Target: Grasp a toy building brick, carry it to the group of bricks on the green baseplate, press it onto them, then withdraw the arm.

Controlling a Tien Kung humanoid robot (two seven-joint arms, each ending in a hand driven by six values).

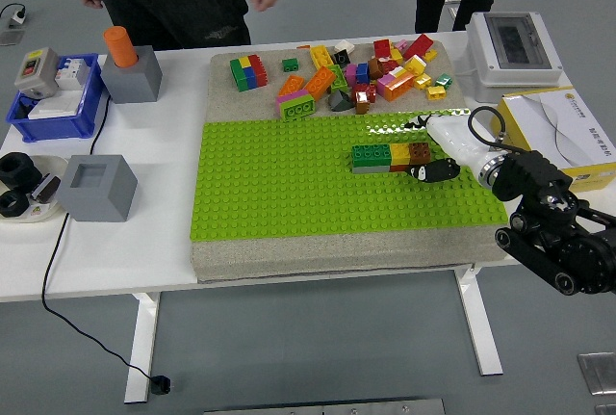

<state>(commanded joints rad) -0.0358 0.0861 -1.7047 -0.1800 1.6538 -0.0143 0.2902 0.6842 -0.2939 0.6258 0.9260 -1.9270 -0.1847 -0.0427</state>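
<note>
Fingers (431,170) of right hand (452,150) curled at right end of brick row (390,156) on baseplate (289,184); grasp on brown brick (420,152) unclear. Loose bricks (356,73) beyond fingers.

The green baseplate (289,184) looks like hard plastic covered in little bumps, and it lies on a grey slab (260,259) that looks rough and grainy like stone or foam. The loose bricks (351,73) and the row of bricks (390,156) look like smooth, shiny plastic, and some of the loose ones gleam like gold. The right hand (445,153) has a smooth, glossy white shell with black fingertips (430,170), the table (115,256) is smooth and matt white, and the yellow and white box (558,131) looks like cardboard.
</note>
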